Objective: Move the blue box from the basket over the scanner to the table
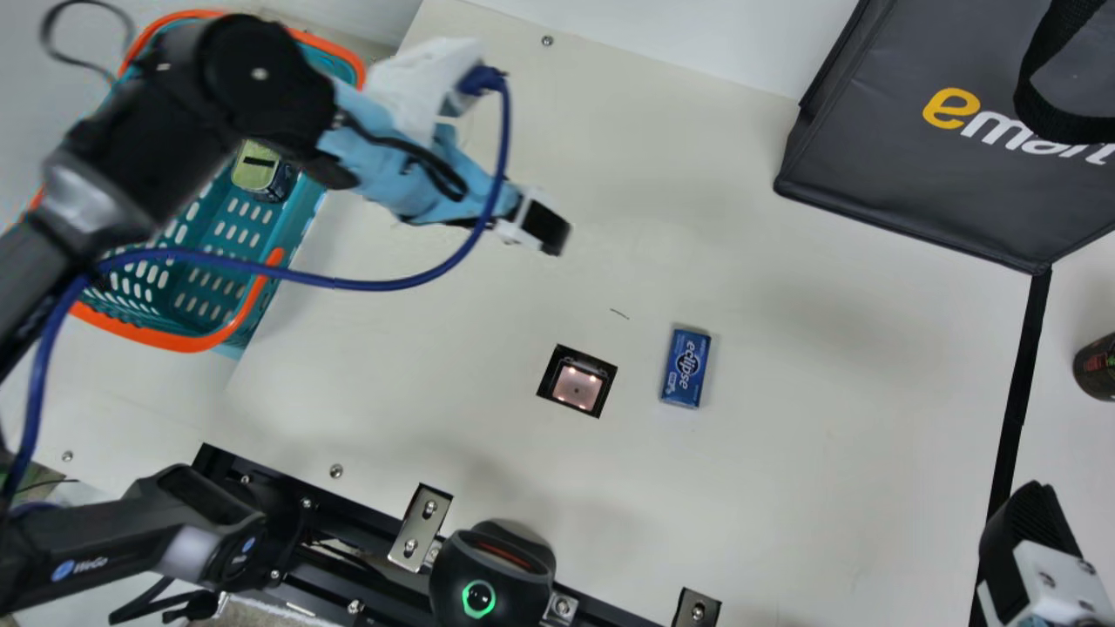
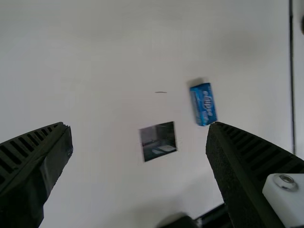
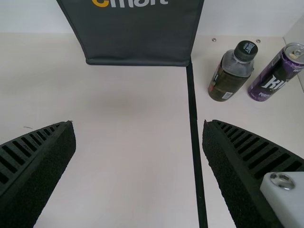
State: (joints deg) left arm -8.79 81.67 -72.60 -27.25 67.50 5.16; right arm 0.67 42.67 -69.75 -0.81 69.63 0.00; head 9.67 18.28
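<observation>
The blue box [image 1: 686, 367] lies flat on the cream table, just right of the scanner window [image 1: 577, 381] in the main view. My left gripper [image 1: 544, 228] hangs above the table, up and left of the box and apart from it. In the left wrist view the blue box [image 2: 204, 104] and the dark scanner window [image 2: 158, 141] show beyond my left gripper [image 2: 140, 142], whose fingers are wide apart with nothing between them. My right gripper [image 1: 1021, 540] is at the main view's lower right; in its wrist view, the right gripper [image 3: 139, 142] stands open and holds nothing. The teal basket [image 1: 196, 335] is at the left.
A green-topped can [image 1: 261, 170] sits in the basket, under the left arm. A dark grey bag [image 1: 880, 139] stands at the back right. A bottle [image 3: 231, 73] and a purple can [image 3: 277, 71] stand past the black strip. A round black device [image 1: 492, 575] sits at the near edge.
</observation>
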